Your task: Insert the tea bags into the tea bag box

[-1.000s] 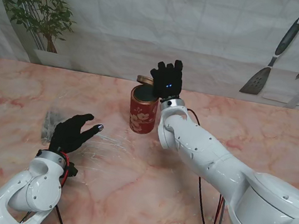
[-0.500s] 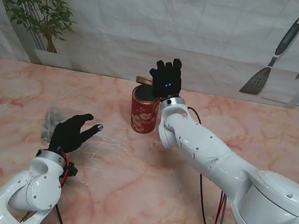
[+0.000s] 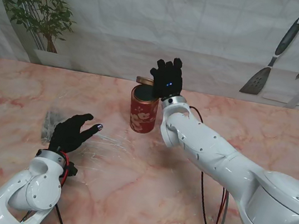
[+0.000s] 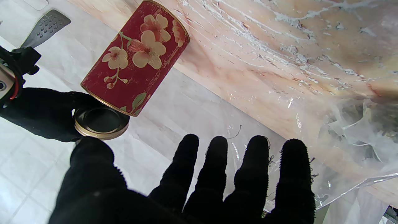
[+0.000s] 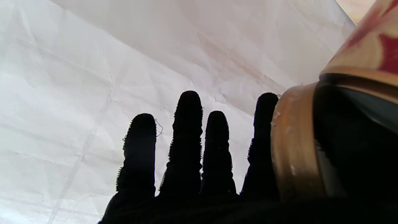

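— Fingers (image 3: 83, 119) of the left hand (image 3: 70, 133) lie spread and hold nothing, raised beside the crinkled plastic (image 3: 58, 121) at the tabletop's (image 3: 127, 187) left. What about the right?

— Stand view: right hand (image 3: 167, 78) is raised beside the tin (image 3: 143, 109), palm to the lid (image 3: 144, 80), fingers straight up. The tin stands upright, mid-tabletop, mouth open.

— Left wrist view?

— Red tin (image 4: 136, 59) with cream blossoms, gold rim; the gold-edged lid (image 4: 101, 123) sits against the right hand (image 4: 40, 112). Clear film (image 4: 348, 130) holds something dark, likely the tea bags, though I cannot tell for sure.

— How would they handle?

— My guess: very light, soft, crushable, and the film slippery. Pinch gently at an edge or corner. The tin looks stiff and light, easily tipped.

— Right wrist view?

— Four fingers (image 5: 186, 137) straight and slightly apart; the lid (image 5: 295, 143) seems pinned by the thumb, but the thumb's hidden.
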You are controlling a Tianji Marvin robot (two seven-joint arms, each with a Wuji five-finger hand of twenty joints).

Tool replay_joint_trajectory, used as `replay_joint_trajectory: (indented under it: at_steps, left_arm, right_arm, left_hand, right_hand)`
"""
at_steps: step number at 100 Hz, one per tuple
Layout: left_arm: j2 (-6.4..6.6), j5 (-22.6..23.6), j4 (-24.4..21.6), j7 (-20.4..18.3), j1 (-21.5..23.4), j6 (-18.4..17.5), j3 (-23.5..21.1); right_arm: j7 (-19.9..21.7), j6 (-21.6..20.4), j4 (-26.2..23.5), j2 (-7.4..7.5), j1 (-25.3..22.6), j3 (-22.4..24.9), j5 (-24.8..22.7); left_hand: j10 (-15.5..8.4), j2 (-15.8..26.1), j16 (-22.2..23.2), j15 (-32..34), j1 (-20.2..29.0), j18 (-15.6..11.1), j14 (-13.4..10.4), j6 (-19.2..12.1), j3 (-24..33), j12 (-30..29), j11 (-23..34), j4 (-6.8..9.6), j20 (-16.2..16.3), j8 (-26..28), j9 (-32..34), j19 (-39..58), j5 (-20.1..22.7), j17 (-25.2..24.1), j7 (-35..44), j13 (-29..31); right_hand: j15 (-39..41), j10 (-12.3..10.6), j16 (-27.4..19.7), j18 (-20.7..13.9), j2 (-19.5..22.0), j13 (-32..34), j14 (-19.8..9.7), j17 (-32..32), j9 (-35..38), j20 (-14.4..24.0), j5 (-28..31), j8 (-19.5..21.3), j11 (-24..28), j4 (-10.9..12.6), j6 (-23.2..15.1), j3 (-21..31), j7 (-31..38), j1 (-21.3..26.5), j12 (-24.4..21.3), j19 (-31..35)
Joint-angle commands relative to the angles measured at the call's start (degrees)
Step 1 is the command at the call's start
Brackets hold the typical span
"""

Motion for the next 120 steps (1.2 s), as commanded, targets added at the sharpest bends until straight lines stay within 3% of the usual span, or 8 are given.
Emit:
replay_joint_trajectory:
  at_steps: [1,17,52,120]
  left_arm:
    - [-0.21,-0.2,-0.2,-0.5,-0.1,0.1,0.0]
    - [-0.2,-0.2,-0.2,-0.6,-0.1,0.1,0.1]
    - [-0.16,-0.1,-0.5,-0.8,-0.1,0.3,0.1]
    - [-0.14,-0.2,-0.6,-0.9,-0.1,0.3,0.1]
  right_arm:
    - [1.1,-0.6,-0.8,0.66,0.0,0.1,-0.6]
    - [1.8,-1.5,-2.0,1.55,-0.3,0.8,-0.9]
    - [1.5,-2.8,-2.2,1.85,-0.6,1.2,-0.7]
    - [3.5,-3.3,-3.1,2.92,-0.5,0.9,-1.3]
  left_hand:
    - [-1.2,-0.3,0.3,0.2,1.5,-1.2,-1.4,0.0,0.3,1.1,-0.1,1.83,1.0,0.4,0.2,1.6,1.7,0.0,0.2,-0.2]
    - [-1.3,-0.4,0.3,0.2,1.6,-1.3,-1.4,0.0,0.3,1.1,-0.1,1.82,1.1,0.4,0.2,1.6,1.7,0.1,0.3,-0.2]
    - [-1.3,-0.4,0.3,0.2,1.6,-1.2,-1.4,0.1,0.3,1.1,-0.1,1.82,1.1,0.4,0.2,1.6,1.7,0.0,0.2,-0.3]
    - [-1.3,-0.4,0.3,0.3,1.8,-1.3,-1.4,0.1,0.3,1.1,-0.1,1.82,1.1,0.4,0.2,1.6,1.7,0.1,0.2,-0.2]
  right_hand:
    - [-0.6,1.6,-0.4,1.0,-1.8,-1.6,1.3,-1.2,-2.8,-0.7,-2.7,0.5,-0.7,1.9,1.4,-1.4,-0.9,-2.6,-0.4,-1.7]
    - [-0.6,1.8,-0.3,1.1,-1.6,-2.0,1.4,-1.5,-3.3,-0.7,-2.7,1.0,-0.8,2.0,1.3,-2.6,-1.7,-3.3,-0.3,-1.8]
    - [-0.6,2.1,-0.2,1.3,-1.4,-2.5,1.5,-1.9,-4.0,-0.6,-3.0,1.8,-1.0,1.8,1.5,-4.7,-2.9,-5.6,-0.3,-2.0]
    - [-0.6,1.4,-0.1,1.1,-0.2,-2.2,1.5,-1.7,-4.0,-0.4,-2.5,3.3,-1.1,2.2,0.5,-5.1,-3.7,-4.7,-0.2,-2.2]
